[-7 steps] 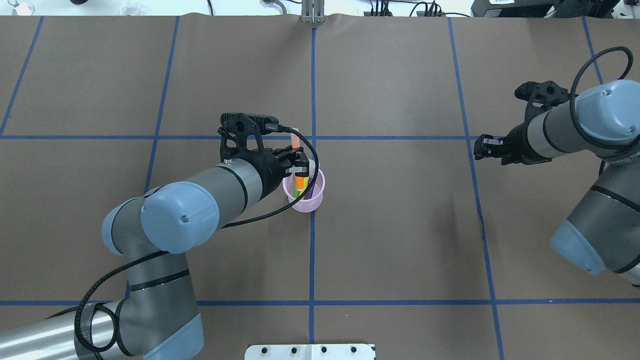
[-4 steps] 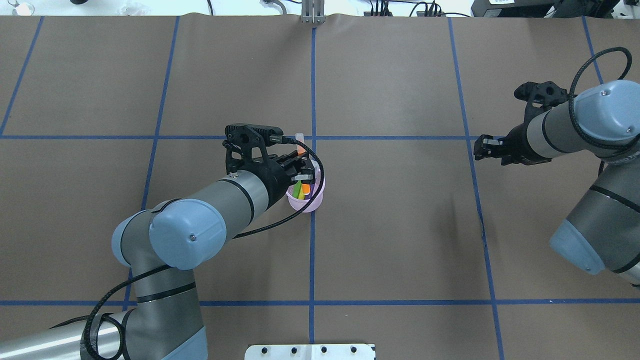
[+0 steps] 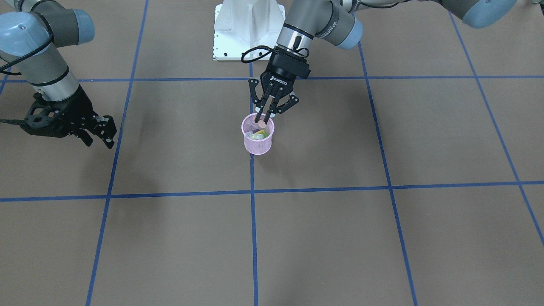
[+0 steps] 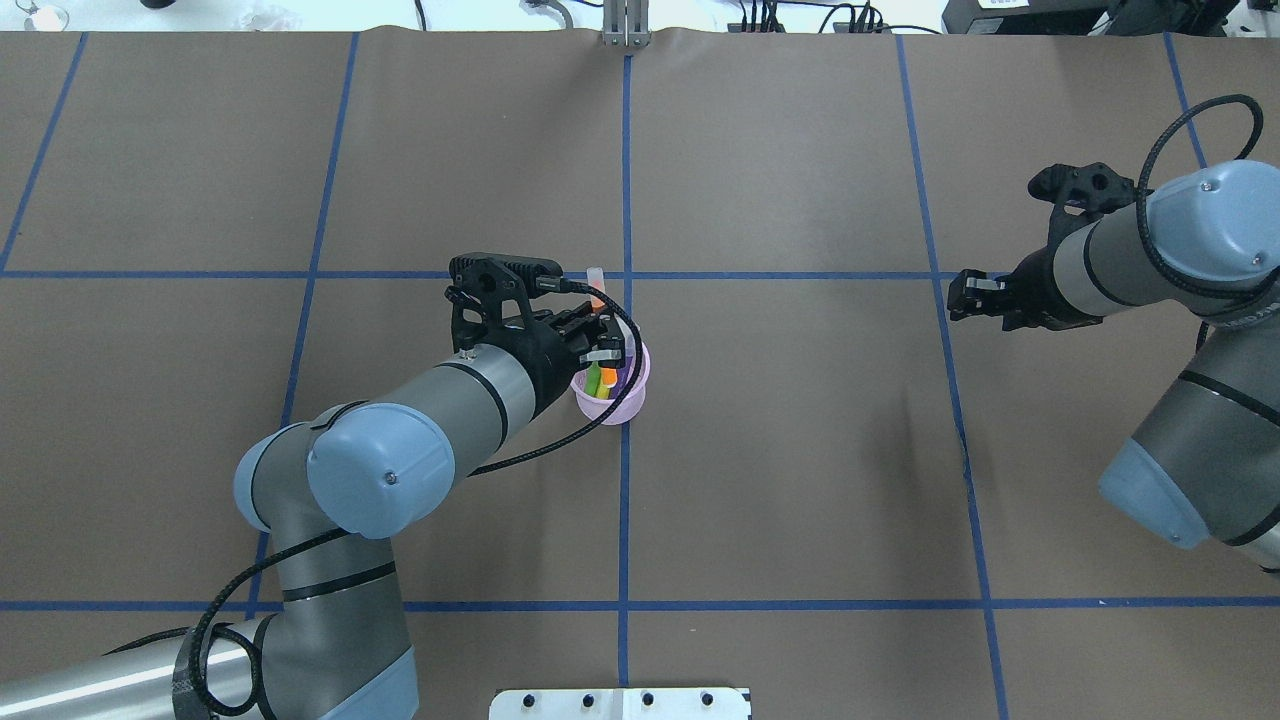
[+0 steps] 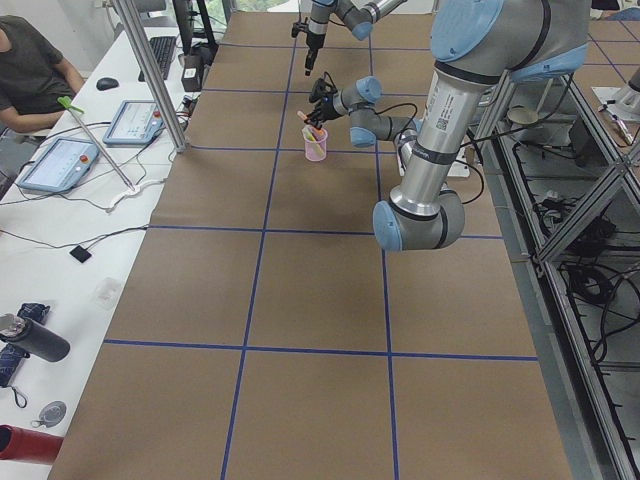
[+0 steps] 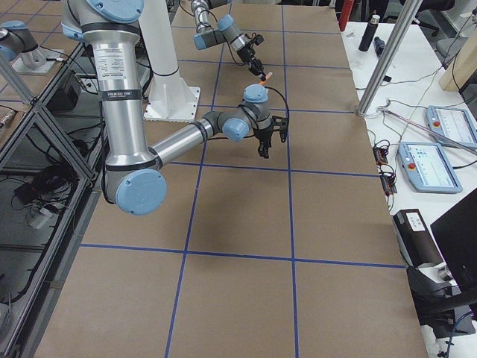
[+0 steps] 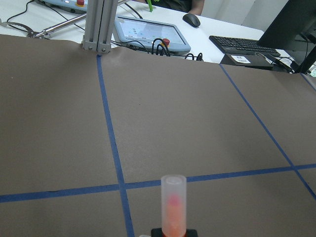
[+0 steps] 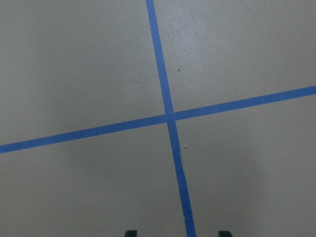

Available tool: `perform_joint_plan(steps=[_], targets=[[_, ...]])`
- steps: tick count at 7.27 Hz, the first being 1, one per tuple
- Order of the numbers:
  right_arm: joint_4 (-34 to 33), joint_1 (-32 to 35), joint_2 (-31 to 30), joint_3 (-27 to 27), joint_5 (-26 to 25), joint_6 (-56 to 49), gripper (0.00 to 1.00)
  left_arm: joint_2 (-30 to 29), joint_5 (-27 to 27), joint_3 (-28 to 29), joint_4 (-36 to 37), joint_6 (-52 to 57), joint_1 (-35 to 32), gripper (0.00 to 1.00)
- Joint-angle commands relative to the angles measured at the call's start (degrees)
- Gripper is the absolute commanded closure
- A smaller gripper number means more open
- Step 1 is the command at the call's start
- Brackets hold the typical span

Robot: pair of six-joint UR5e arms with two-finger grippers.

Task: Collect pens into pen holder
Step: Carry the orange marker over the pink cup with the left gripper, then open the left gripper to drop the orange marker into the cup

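Pen holder (image 4: 632,398) stands upright near the middle of the bench (image 4: 800,480), on a blue tape line (image 4: 622,520). Left end effector (image 4: 604,350) hangs directly over it, pinching the orange pen (image 7: 173,210). The pen's lower end is inside the rim and its capped end sticks up. Other pens (image 3: 256,135) sit in the holder (green and yellow show; purple hard to confirm). No pen lies outside the holder in any view. Right end effector (image 4: 962,297) is well apart, fingers spread, empty. Judgement: nearly done. Only the release of this last pen and the withdrawal are left.

pink cup (image 3: 258,147), orange pen (image 7: 173,206) (brown table (image 3: 382,238))
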Motion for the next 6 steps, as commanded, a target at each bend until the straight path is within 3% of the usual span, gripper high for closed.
perform_joint_plan(steps=[1,2,3,6], targets=[[0.0,0.0,0.0,-0.2,0.0,-0.1,0.37,0.0,-0.5,-0.1,-1.4,0.3,0.0,0.31],[0.0,0.0,0.0,-0.4,0.1,0.0,0.37,0.1,-0.6,0.0,-1.5,0.2,-0.1,0.11],[0.0,0.0,0.1,-0.4,0.0,0.0,0.37,1.2,-0.8,-1.1,-1.9,-0.3,-0.4,0.01],[0.0,0.4,0.1,-0.2,0.1,0.0,0.37,5.8,-0.8,-4.8,-2.3,-1.2,-0.5,0.01]])
